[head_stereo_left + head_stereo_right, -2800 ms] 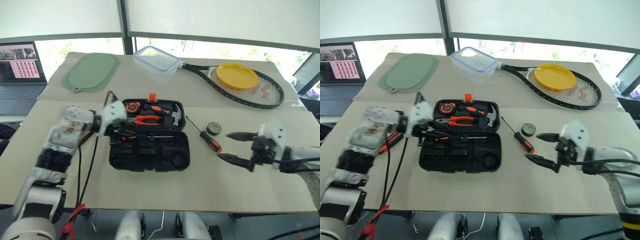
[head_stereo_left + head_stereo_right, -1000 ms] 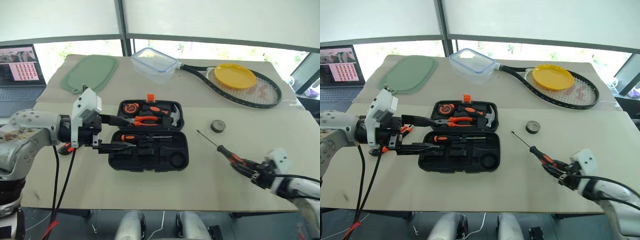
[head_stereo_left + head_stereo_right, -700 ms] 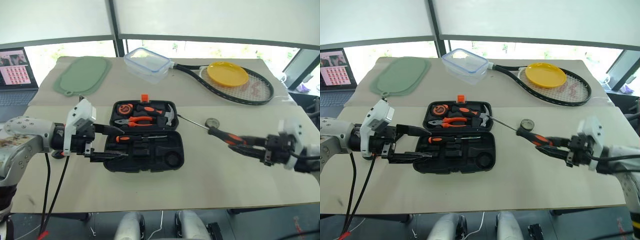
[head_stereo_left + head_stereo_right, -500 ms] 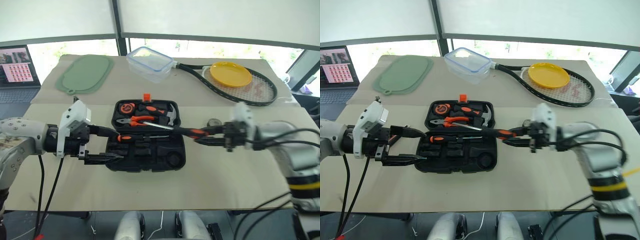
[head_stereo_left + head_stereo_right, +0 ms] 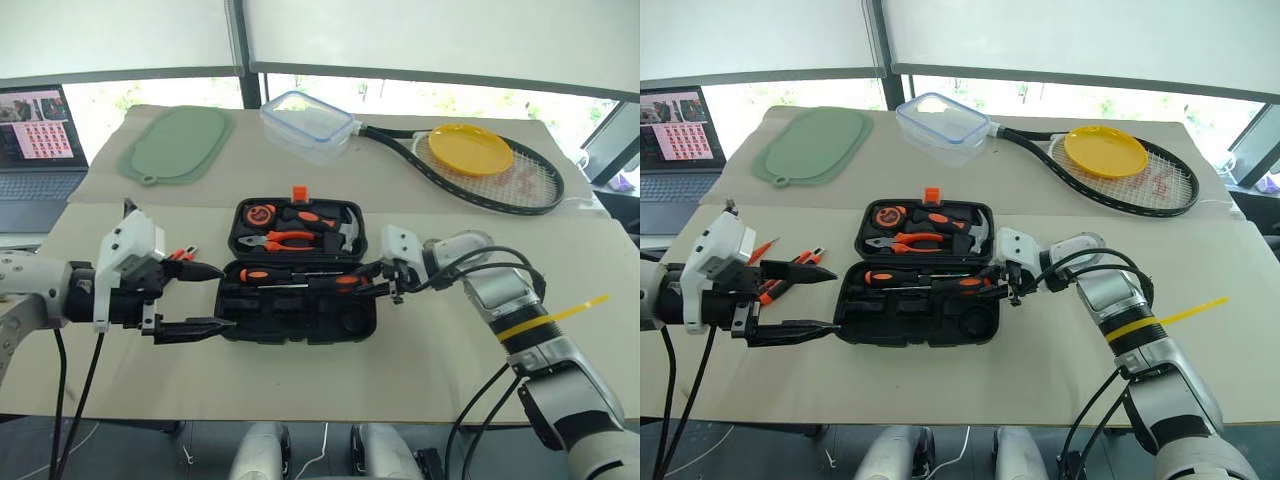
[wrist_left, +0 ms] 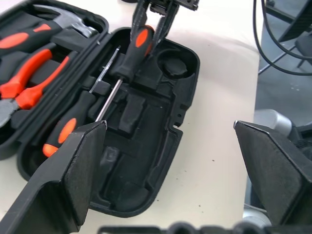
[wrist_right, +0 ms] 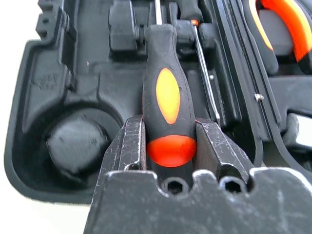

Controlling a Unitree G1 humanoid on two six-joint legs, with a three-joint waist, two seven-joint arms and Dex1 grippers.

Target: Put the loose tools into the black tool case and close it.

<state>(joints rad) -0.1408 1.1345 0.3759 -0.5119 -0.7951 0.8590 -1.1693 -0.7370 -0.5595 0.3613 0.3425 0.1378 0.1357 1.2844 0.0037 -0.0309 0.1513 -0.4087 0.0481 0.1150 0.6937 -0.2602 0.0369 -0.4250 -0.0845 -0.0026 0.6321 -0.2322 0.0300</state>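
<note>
From the head view, the right gripper (image 5: 372, 284) grasps a black-orange screwdriver (image 5: 340, 283) over the near half of the open black tool case (image 5: 300, 312), while the left gripper (image 5: 195, 299) waits released at the case's nine o'clock. In the right wrist view the pads (image 7: 130, 146) pinch the handle's butt above a moulded recess at twelve o'clock, so seating looks like the step in hand. Next it likely needs lowering in line with the slot, then letting go.

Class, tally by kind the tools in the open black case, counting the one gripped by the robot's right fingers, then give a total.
Screwdrivers: 2 (one lying in the black case, one between the right fingers)
Pliers: 1
Hammer: 1
Tape measure: 1
Total: 5
</note>
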